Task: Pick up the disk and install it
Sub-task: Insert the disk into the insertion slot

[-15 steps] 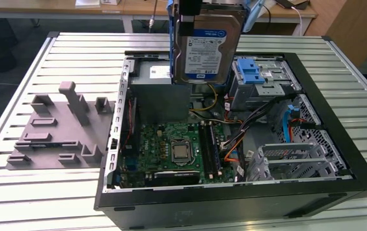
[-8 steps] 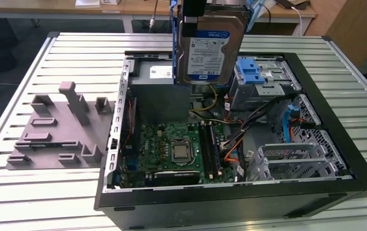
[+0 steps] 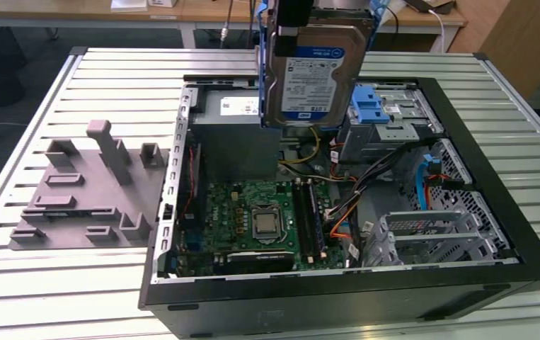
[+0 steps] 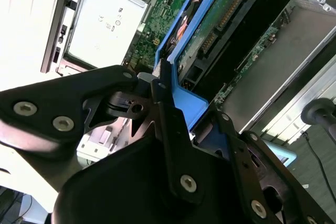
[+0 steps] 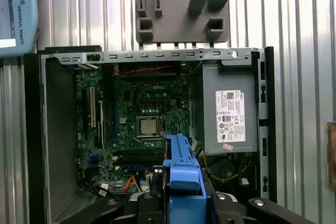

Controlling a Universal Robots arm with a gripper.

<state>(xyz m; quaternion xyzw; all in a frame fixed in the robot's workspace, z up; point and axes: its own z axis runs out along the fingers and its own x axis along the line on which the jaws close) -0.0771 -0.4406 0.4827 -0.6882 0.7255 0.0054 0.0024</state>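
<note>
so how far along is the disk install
Done: the pickup. The hand is shut on the disk by its blue carrier, and the disk hangs upright, clear above the open computer case. In hand: the disk, held over the case near the grey power supply. Left: the install itself, as the disk sits in no bay yet.

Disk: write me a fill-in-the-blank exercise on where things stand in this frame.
The tool holds the disk ___ the open case. The disk's rails are ___. The grey fixture lies on the exterior view's ___ of the case.
Missing: above; blue; left.
</note>
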